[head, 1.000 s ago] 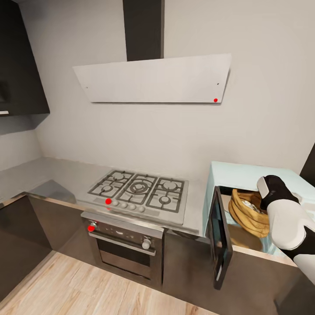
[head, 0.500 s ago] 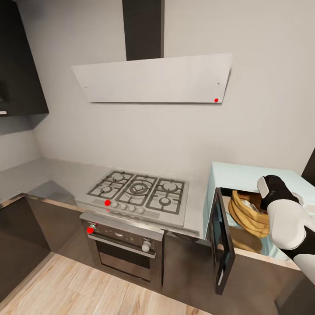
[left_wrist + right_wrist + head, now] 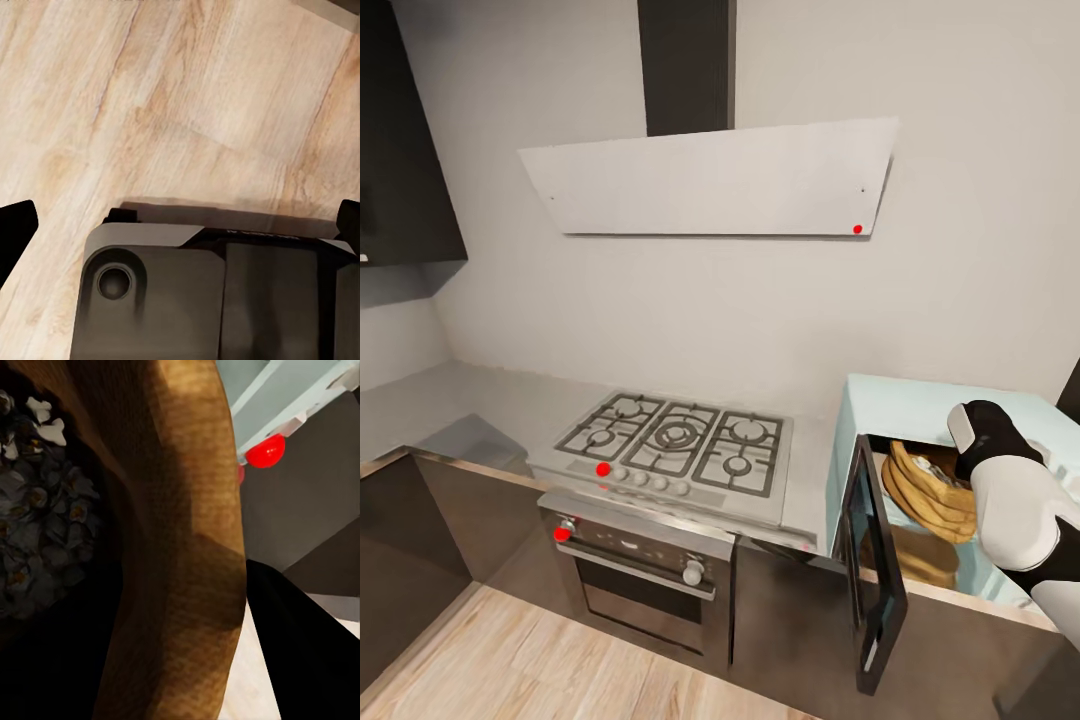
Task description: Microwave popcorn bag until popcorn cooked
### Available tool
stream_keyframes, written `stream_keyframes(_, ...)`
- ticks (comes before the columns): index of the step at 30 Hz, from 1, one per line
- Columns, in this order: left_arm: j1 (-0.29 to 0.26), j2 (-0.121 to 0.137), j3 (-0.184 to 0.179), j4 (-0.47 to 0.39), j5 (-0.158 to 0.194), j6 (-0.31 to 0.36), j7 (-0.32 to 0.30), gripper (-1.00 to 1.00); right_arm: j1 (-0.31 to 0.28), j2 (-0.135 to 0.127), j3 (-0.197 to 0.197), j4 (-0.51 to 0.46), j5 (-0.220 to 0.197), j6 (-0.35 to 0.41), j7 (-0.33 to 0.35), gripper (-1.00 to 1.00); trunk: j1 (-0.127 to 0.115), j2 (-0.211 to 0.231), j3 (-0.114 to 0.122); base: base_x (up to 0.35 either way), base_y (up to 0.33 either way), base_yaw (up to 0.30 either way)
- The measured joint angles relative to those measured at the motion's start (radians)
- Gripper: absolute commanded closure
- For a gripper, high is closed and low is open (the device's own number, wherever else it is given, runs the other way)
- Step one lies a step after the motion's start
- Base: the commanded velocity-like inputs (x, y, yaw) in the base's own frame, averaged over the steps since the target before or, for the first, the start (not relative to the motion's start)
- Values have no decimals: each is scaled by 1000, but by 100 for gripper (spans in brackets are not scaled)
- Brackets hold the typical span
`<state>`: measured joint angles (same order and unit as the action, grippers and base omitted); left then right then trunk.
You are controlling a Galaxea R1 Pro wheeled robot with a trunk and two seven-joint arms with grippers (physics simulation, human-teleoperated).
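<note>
Here's the kitchen from the head view: the pale mint-blue microwave [image 3: 960, 400] sits on the grey steel countertop [image 3: 460, 400] at the right, and its dark glass door [image 3: 872, 575] hangs wide open, swung out toward the camera. Inside the cavity, there's the popcorn bag [image 3: 925, 490], tan-mustard cloth, tilted over on its side with its rolled rim facing out. The right arm [image 3: 1015, 500], white shell with a black wrist, reaches into the microwave opening right at the bag; the right gripper itself is hidden behind that wrist.

Over to the right wrist view, and we're pressed right up against the popcorn bag [image 3: 180, 540], its thick woven rim running through the middle. Down in the bag's mouth lies the popcorn [image 3: 34, 502], a heap of whitish-grey pieces in shadow. One dark finger [image 3: 300, 645] of the right gripper lies along the outside of the rim, touching or just beside it; whether the jaws are clamped on the cloth, I cannot tell. A red marker dot [image 3: 264, 451] sits by the mint-blue microwave edge beyond.

Left of the microwave, the gas hob [image 3: 675, 445] is set into the counter, the stainless steel built-in oven [image 3: 640, 580] below it, the slanted white hood [image 3: 710, 180] above.

The left wrist view looks down on pale wooden floor [image 3: 165, 105], with dark fingertips [image 3: 15, 229] at opposite edges of the picture: the left gripper's jaws are spread wide, holding nothing.
</note>
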<state>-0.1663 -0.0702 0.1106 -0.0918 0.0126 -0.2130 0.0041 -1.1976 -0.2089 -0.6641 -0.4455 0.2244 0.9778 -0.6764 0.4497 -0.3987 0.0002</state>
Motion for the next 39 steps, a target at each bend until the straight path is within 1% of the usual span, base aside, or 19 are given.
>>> stream_keyframes(13,0,0,0,0,0,0,0,-100,0,0,0,1,-1,-1,0,100,0,0,0,2,0,0)
stream_keyframes(18,0,0,0,0,0,0,0,-100,0,0,0,-1,0,0,1,100,0,0,0,162,0,0)
stream_keyframes(29,1,0,0,0,0,0,0,-100,1,-2,0,1,-5,-2,2,100,0,0,0,6,0,0)
stream_keyframes(37,1,0,0,0,0,0,0,-100,1,-1,1,-2,3,1,2,100,0,0,0,56,0,0)
stream_keyframes(39,1,0,0,0,-1,0,0,-100,1,-1,1,-2,0,0,2,100,0,0,0,4,0,0)
